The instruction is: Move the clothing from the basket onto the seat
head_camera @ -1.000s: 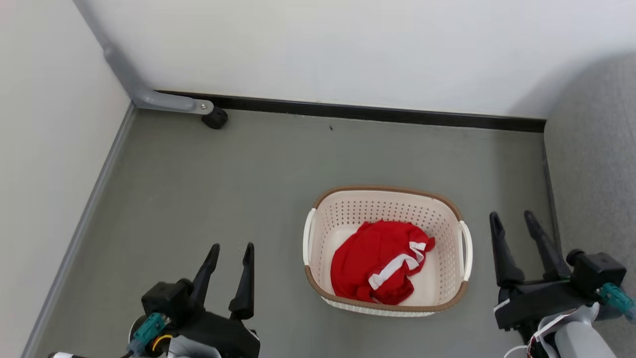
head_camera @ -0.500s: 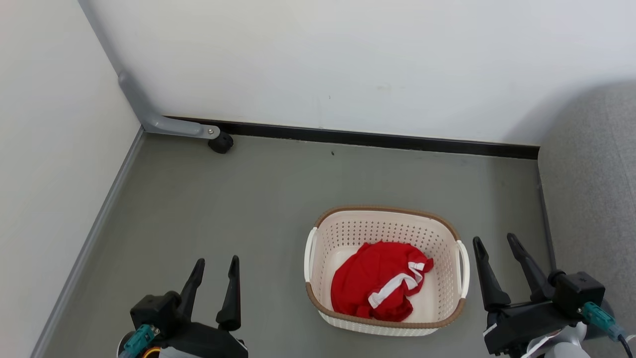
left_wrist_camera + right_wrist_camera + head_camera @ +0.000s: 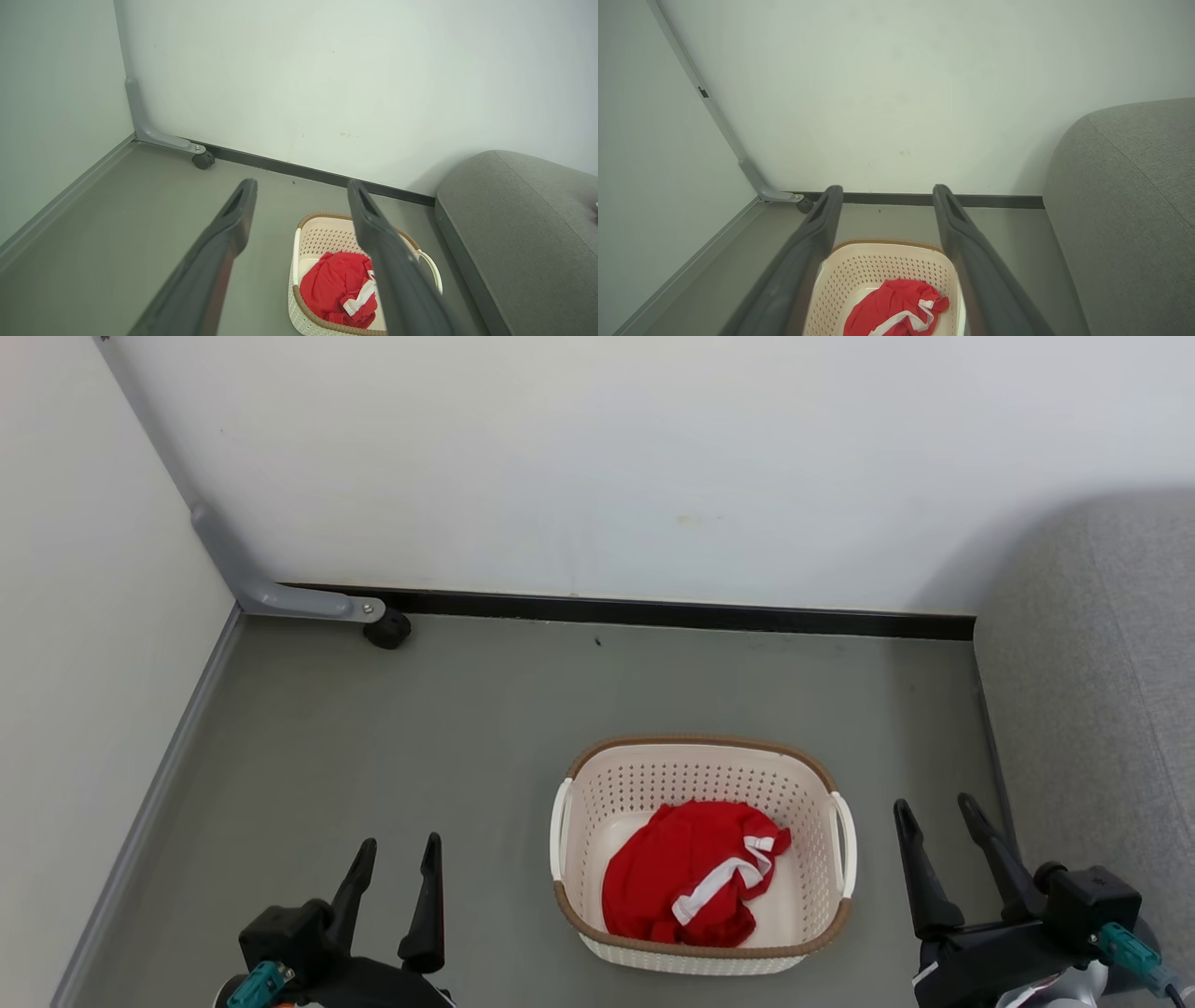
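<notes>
Both spread: left gripper point(image 3: 400, 843), right gripper point(image 3: 934, 803) flank oval cream perforated plastic basket point(image 3: 700, 743) holding red fabric clothing point(image 3: 672, 882) (right nearer).

left tool point(image 3: 400, 845) and right tool point(image 3: 934, 805) are black with tapered fingers point(image 3: 428, 896), teal plugs point(image 3: 1117, 941).

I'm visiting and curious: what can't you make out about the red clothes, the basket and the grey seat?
Head view: the clothing is bunched; folds hide how many pieces there are, and it covers part of the basket floor.
Head view: the right edge cuts off the seat.
Left wrist view: one finger of the left pincer hides part of the basket.
Right wrist view: the bottom edge cuts off the basket's near end.
</notes>
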